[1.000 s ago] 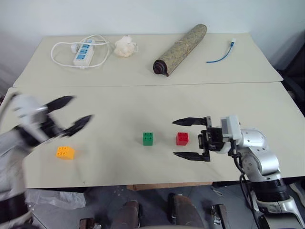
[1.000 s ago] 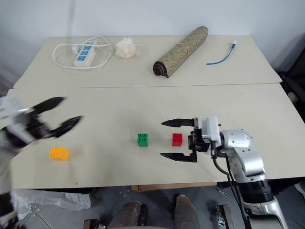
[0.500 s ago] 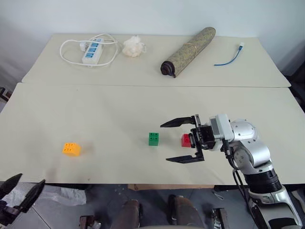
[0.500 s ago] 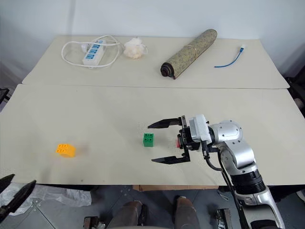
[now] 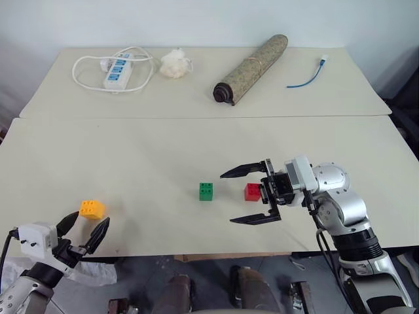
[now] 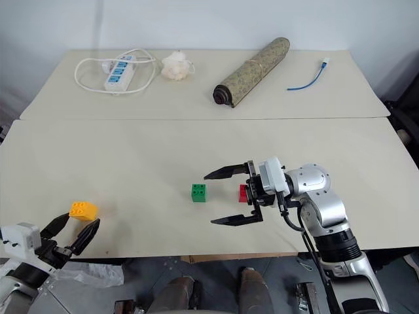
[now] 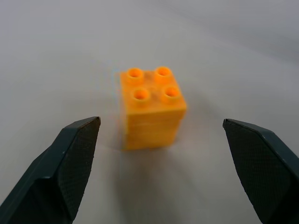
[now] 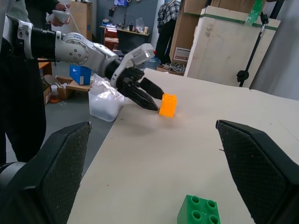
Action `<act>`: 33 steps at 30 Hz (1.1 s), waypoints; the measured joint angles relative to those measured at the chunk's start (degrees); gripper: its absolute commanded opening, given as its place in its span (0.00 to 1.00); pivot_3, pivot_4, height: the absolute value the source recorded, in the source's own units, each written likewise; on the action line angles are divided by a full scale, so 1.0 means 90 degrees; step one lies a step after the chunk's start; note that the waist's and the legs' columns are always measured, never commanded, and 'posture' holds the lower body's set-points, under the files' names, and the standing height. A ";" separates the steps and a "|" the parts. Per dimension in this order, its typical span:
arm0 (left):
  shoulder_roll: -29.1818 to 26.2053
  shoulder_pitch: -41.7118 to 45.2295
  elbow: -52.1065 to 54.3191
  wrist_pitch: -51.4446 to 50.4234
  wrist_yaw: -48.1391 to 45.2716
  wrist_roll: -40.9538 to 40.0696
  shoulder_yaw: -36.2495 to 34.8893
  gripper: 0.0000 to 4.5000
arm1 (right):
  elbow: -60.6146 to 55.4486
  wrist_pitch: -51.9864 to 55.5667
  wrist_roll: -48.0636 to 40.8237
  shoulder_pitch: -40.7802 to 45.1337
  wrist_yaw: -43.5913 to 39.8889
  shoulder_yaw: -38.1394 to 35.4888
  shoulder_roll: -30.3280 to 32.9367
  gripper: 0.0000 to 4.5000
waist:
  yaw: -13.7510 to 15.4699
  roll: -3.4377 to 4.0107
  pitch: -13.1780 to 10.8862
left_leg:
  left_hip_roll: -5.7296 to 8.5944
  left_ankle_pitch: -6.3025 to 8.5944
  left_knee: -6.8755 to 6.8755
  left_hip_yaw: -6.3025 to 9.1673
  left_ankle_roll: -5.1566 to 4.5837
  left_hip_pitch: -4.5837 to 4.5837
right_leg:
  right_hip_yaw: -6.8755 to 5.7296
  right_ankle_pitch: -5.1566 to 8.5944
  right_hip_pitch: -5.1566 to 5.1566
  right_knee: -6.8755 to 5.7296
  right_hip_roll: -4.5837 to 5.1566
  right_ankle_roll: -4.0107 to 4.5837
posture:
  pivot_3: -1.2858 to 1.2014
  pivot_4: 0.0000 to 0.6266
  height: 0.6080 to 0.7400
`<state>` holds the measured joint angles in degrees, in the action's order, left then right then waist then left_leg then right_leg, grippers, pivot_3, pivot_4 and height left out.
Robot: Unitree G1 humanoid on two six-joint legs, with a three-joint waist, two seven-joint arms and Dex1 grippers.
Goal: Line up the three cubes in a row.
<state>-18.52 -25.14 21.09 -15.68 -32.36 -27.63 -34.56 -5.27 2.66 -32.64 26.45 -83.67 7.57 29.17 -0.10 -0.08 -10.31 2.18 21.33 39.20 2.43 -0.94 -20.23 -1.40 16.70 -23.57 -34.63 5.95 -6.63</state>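
My left gripper [image 5: 85, 230] sits low at the near edge of the table [image 5: 131, 157], fingers spread wide, nothing between them. The yellow-orange cube [image 5: 91, 209] stands just ahead of its fingertips, studs up; from the left wrist view it is centred in the gap but beyond the tips, not touching either finger [image 7: 70, 163].

My right gripper [image 5: 250, 196] lies level over the table, pointing toward my left, jaws fully apart and empty. The red cube [image 5: 252, 191] stands on the table well below the gripper, only appearing between its two fingers from above. The green cube [image 5: 206, 191] is just past the right fingertips, further to my left, near the red one and roughly level with it. The yellow-orange cube is well apart from that pair.

Beyond both grippers, on the far table: a white power strip [image 5: 118, 70] with coiled cord, a white crumpled wad [image 5: 174, 63], a rolled mat [image 5: 250, 59], a blue cable [image 5: 306, 76].
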 measured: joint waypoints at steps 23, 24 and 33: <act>-0.3438 0.3482 -0.1492 -0.0032 -0.3488 -0.0356 0.1889 0.34 | 0.0069 -0.0177 0.0227 -0.0775 0.0539 -0.0718 0.0533 1.00 | 0.0088 0.0022 -0.0002 | 0.0021 -0.0022 -0.0002 0.0016 0.0008 0.0001 | -0.0021 0.0003 0.0003 -0.0017 0.0018 0.0005 | 0.52 0.24 1.00; -0.3479 0.3869 -0.1778 0.0155 -0.3854 -0.0177 0.2254 0.34 | 0.0115 -0.0193 0.0260 -0.0816 0.0591 -0.0766 0.0546 1.00 | 0.0072 0.0034 -0.0002 | 0.0024 -0.0023 -0.0003 0.0011 0.0005 0.0000 | -0.0024 0.0002 0.0000 -0.0033 0.0016 0.0004 | 0.52 0.24 1.00; -0.2770 0.6155 -0.5100 0.2127 -0.5739 0.1199 0.4273 0.34 | 0.0007 -0.0418 0.0377 -0.1554 0.0947 -0.1205 0.0737 1.00 | -0.0057 0.0039 -0.0005 | 0.0010 -0.0024 0.0000 -0.0017 0.0001 -0.0019 | -0.0117 0.0001 -0.0027 -0.0048 -0.0032 0.0001 | 0.52 0.24 1.00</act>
<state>-43.45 30.25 -24.81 3.46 -84.01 -16.83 3.90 -5.21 -1.10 -29.25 12.46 -75.15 -3.27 35.80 -0.61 0.27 -10.35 2.27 21.11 39.20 2.28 -0.93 -20.40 -2.45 16.71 -23.82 -35.06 5.66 -6.62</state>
